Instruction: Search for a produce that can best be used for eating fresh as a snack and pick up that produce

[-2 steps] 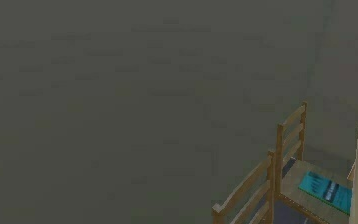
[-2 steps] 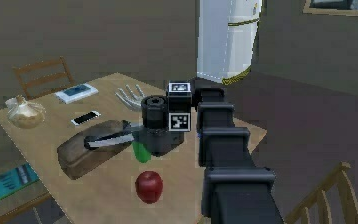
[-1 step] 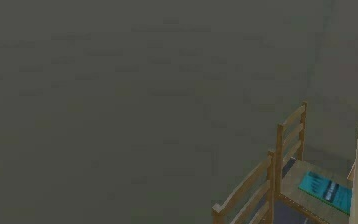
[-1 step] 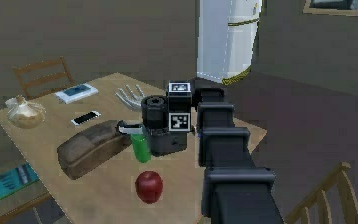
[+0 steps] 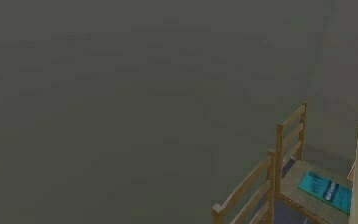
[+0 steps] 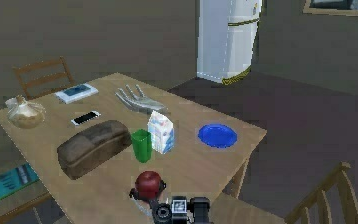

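On the wooden table [image 6: 47, 138], things were laid out apart, seemingly as for a meal. At the left a lumpy clear bag [image 6: 23, 113] was seen, then a flat book [image 6: 77, 94], a thin phone [image 6: 86, 117] and a dark, rough loaf [image 6: 92, 148]. A green cup [image 6: 140, 145] and a boxy carton [image 6: 162, 132] were stood upright side by side. The apple [image 6: 149, 183], round, red and glossy, was found by the near edge, close to the end effector [image 6: 169, 209]. The end effector's state, and whether anything was held, could not be told. A blue plate [image 6: 217, 135] was set at the right.
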